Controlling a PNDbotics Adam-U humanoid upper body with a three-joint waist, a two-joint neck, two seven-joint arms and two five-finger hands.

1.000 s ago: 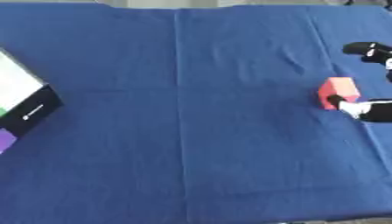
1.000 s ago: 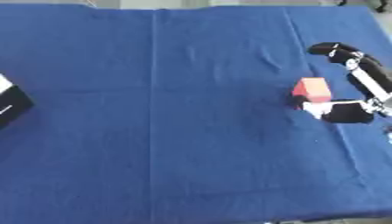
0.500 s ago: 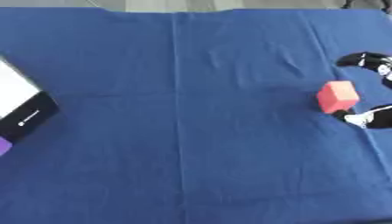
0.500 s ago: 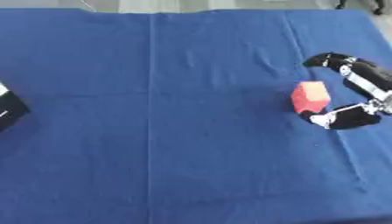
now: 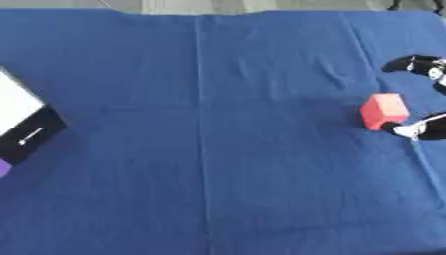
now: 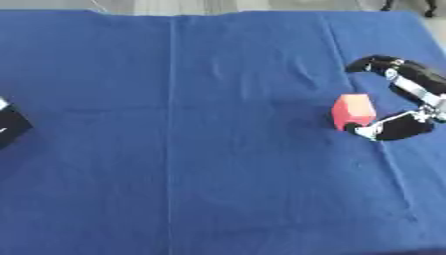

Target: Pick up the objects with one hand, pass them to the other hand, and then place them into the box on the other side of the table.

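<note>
A red block (image 6: 352, 111) stands on the blue cloth (image 6: 218, 149) at the right side of the table. My right hand (image 6: 416, 82) comes in from the right edge and brackets the block. Its fingers (image 6: 375, 63) curve over the cloth well behind the block, apart from it. Its thumb (image 6: 383, 130) lies at the block's near right corner and seems to touch it. The hand is open, not closed on the block. The box (image 5: 22, 127), white on top with a black side, sits at the left edge, partly cut off. My left hand shows in neither view.
A purple patch (image 5: 3, 168) shows just below the box at the left edge. The cloth's far edge runs along the top of both views, and a fold line runs down the cloth left of centre.
The whole picture has shifted a little downward, so the camera moved. My right thumb is still at the block's near corner; the block stays in place.
</note>
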